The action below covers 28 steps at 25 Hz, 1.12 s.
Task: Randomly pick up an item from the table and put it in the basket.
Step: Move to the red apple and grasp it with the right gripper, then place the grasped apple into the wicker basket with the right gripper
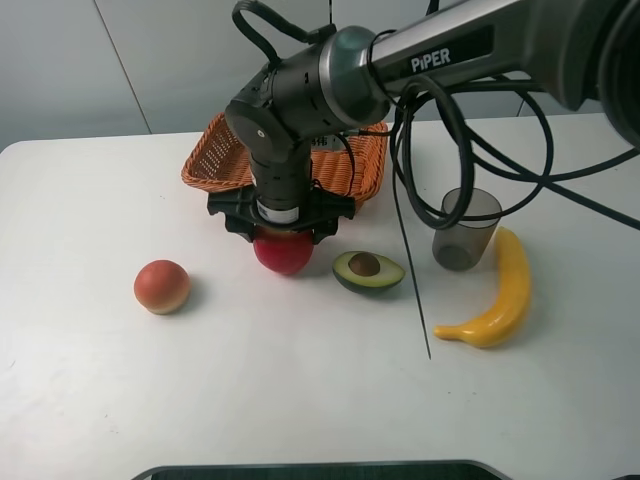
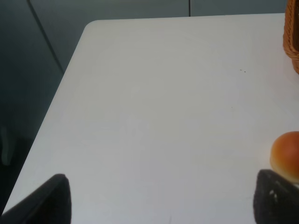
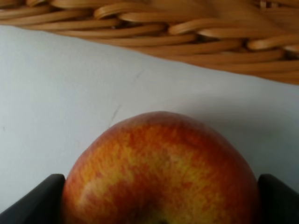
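Right gripper (image 1: 283, 236) over the red apple (image 1: 285, 256): fingers one at each flank, whether clamped on it uncertain. The apple sits on the table (image 1: 300, 390), just before the wicker basket (image 1: 215, 155). You close evenly at its widest girth — glossy skin likely slips.

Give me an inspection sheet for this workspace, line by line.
Surface: white table, no spills seen.
Job's things: apple on the table, just in front of the basket.
Clutter: peach, avocado half, cup, banana.
Right end effector: straddles the apple, grip uncertain.
Left end effector: open, holding nothing.
Cables: black loops hang off the right arm above the cup.
Surroundings: grey wall panels.
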{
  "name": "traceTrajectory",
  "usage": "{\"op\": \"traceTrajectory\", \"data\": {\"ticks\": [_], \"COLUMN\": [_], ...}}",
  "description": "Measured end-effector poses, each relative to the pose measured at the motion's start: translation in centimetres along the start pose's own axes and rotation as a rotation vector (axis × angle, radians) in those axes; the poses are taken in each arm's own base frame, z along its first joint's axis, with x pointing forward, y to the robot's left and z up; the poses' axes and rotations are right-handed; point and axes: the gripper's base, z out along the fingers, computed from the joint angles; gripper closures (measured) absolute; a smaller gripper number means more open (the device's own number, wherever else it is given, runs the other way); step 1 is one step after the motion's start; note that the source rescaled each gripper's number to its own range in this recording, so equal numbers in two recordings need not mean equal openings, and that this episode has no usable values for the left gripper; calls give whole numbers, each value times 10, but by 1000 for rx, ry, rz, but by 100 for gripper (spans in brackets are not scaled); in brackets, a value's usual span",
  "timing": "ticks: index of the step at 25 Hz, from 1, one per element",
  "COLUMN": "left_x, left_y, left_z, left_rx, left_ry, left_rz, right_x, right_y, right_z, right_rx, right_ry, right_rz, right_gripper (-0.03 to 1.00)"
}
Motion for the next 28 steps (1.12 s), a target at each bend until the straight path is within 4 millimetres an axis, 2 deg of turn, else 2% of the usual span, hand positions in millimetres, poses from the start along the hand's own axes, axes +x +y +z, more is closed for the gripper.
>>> {"op": "traceTrajectory", "data": {"ticks": [12,15,24,28], "left_x": [0,0,0,0], "left_y": [0,0,0,0], "left_z": [0,0,0,0], "left_rx": [0,0,0,0], "left_ry": [0,0,0,0], "left_rz": [-4,-4,-4,-4], "right_x": [2,2,-2,-10], "right_y": [1,2,-4,-18], "right_z": [-5,-18,-79,-91], "right_rx": [-19,-37,-85,-60], "right_ry": [25,50,44,58], "right_rz": [-15,-61,-312,-417], "right_gripper": [93,93,93,93]}}
